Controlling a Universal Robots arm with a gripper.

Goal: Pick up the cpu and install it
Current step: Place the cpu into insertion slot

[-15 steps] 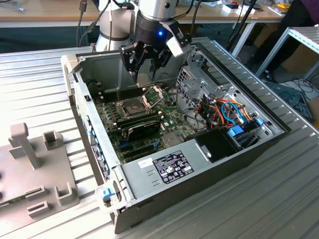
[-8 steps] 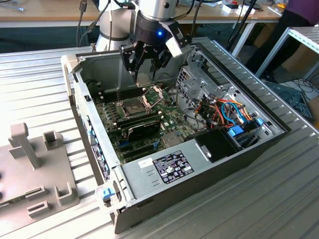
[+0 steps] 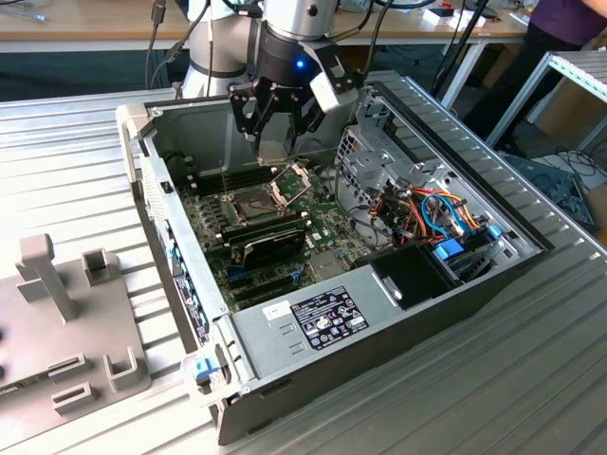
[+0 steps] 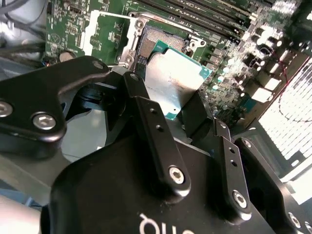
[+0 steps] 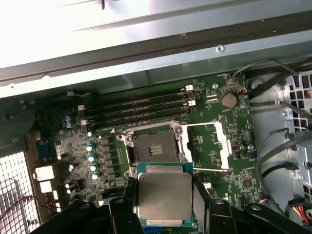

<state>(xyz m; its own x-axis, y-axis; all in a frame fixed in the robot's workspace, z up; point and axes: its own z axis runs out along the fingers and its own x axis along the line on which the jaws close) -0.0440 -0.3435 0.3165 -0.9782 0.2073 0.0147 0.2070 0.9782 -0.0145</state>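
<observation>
A ribbed metal table (image 3: pixel 493 389) is seen nearest in the exterior view, with a grey plastic fixture (image 3: pixel 57 322) set on it at the exterior view's left. An open computer case (image 3: pixel 379 365) is laid on the table, with a power supply (image 3: pixel 322 318) at its near end and a green motherboard (image 3: pixel 322 237) beyond. Farther in, the gripper (image 3: pixel 275 142) is hung above the board. The cpu (image 5: pixel 165 197) is pinched by its edges between two black fingers (image 5: pixel 201 197), silvery top up. The picking up is judged done and the installing not: the chip is held short of the dark socket (image 5: pixel 156 146), whose metal frame (image 5: pixel 204 141) is swung open beside it. Memory slots (image 5: pixel 141 105) are lined up beyond the socket. The height of the chip over the board cannot be told, and its underside is hidden. A person (image 3: pixel 569 19) is cut off at the far edge.
</observation>
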